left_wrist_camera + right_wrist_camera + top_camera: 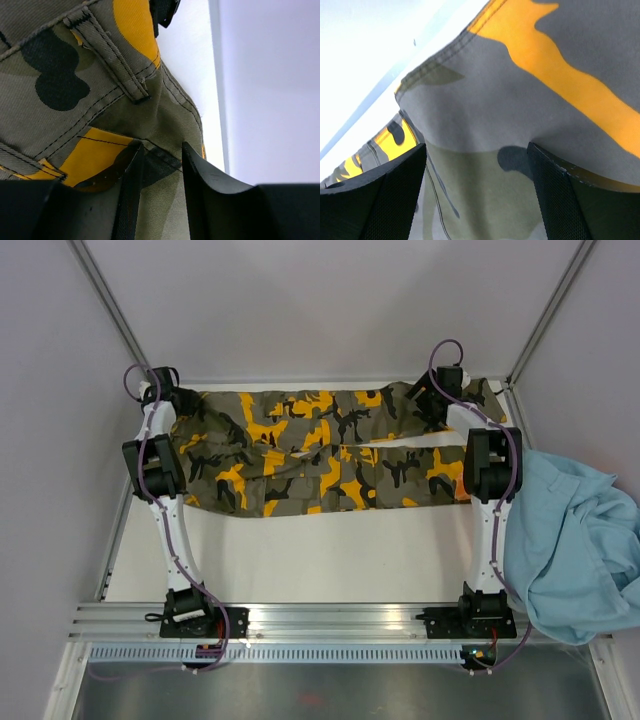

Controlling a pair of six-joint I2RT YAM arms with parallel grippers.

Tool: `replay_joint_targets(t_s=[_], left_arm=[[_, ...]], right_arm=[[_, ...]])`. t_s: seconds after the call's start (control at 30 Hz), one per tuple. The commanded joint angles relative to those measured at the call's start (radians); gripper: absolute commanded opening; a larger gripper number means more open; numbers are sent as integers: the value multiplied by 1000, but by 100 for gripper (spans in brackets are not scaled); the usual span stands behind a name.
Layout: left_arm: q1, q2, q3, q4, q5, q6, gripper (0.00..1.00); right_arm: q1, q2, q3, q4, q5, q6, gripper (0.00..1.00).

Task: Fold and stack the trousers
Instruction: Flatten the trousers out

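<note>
- Where the white counter [330,555] meets its far edge, the long camouflage cloth trousers [320,450], olive-grey with black and yellow-orange blotches, lie spread left to right, with the waistband at the left and the leg ends at the right.
- The left jaws sit at the far left on the waist. Their black fingers [131,190] stand narrowly apart with a ridge of cloth between them, near a belt loop [107,55]. Whether they pinch it I cannot tell.
- The right jaws, at the far right over the leg ends, gape wide, with cloth between the fingers [560,200].
- A plain light-blue cloth garment [570,550] is heaped at the counter's right edge.
</note>
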Motion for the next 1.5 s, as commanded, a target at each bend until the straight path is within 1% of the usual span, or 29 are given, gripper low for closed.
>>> replay_joint_targets(t_s=[0.0, 0.13, 0.27, 0.33, 0.4, 0.47, 0.53, 0.6, 0.63, 0.67, 0.7, 0.73, 0.77, 0.8, 0.83, 0.87, 0.9, 0.93, 0.97, 1.0, 1.03, 1.07, 1.1, 1.13, 1.17, 1.2, 1.27, 1.3, 1.47], left_arm=[[-10, 90, 59, -11, -27, -44, 42], [-3, 103, 94, 21, -31, -46, 42], [5, 81, 104, 36, -10, -21, 42], [5, 55, 95, 38, -10, 6, 42], [6, 9, 84, 42, -5, 48, 43], [5, -28, 73, 45, 34, 106, 43], [-4, -109, 53, 50, 61, 146, 43], [-33, -184, -16, 62, 71, 239, 43], [-50, -271, -71, 61, 59, 279, 44], [-64, -317, -106, 64, 18, 357, 45], [-96, -365, -141, 71, -7, 391, 49], [-111, -458, -219, 91, -30, 428, 52], [-137, -501, -258, 99, -71, 497, 55], [-148, -541, -287, 104, -88, 528, 62], [-158, -580, -341, 107, -91, 561, 66], [-165, -642, -362, 95, -90, 618, 68], [-176, -673, -381, 79, -90, 640, 70], [-184, -731, -427, 52, -90, 681, 72], [-190, -761, -453, 38, -94, 700, 73], [-190, -793, -479, 24, -102, 712, 73], [-193, -825, -542, 15, -106, 726, 76], [-194, -892, -579, 10, -111, 749, 94], [-194, -923, -612, 9, -114, 760, 99], [-194, -953, -670, 1, -120, 770, 100], [-194, -980, -695, -5, -134, 786, 100], [-194, -1027, -735, -22, -140, 795, 100], [-194, -1068, -764, -56, -142, 818, 100], [-194, -1100, -777, -66, -142, 824, 100], [-194, -1164, -872, -85, -127, 830, 100]], right_arm=[[2, 99, 19, -23, 48, 55, 89], [0, 142, 89, -6, 58, 66, 89], [-12, 141, 131, -23, 85, 54, 89], [-12, 98, 111, -39, 126, 35, 89], [-65, 42, 70, -52, 157, 22, 90], [-107, -26, 54, -65, 133, 21, 90], [-118, -87, 33, -75, 136, -44, 89], [-119, -178, 15, -58, 142, -128, 90], [-119, -201, 13, -59, 139, -202, 91], [-118, -218, 16, -59, 136, -244, 91], [-118, -233, 31, -65, 127, -286, 92], [-119, -230, 45, -79, 140, -366, 93], [-119, -211, 62, -93, 157, -403, 93], [-118, -194, 108, -130, 166, -446, 92], [-118, -169, 143, -160, 176, -494, 91], [-119, -140, 194, -199, 179, -570, 90], [-118, -67, 314, -304, 199, -598, 86], [-118, 11, 438, -410, 205, -644, 85], [-118, 50, 439, -411, 213, -666, 83], [-118, 79, 535, -496, 216, -681, 81], [-119, 102, 557, -525, 229, -693, 81], [-118, 121, 562, -541, 239, -719, 81], [-119, 118, 523, -540, 245, -732, 90], [-119, 112, 492, -530, 260, -741, 93], [-119, 97, 458, -518, 265, -742, 94], [-119, 89, 399, -497, 262, -787, 94], [-119, 86, 355, -486, 246, -813, 95], [-118, 90, 354, -490, 236, -839, 95], [-119, 129, 357, -532, 226, -861, 95]])
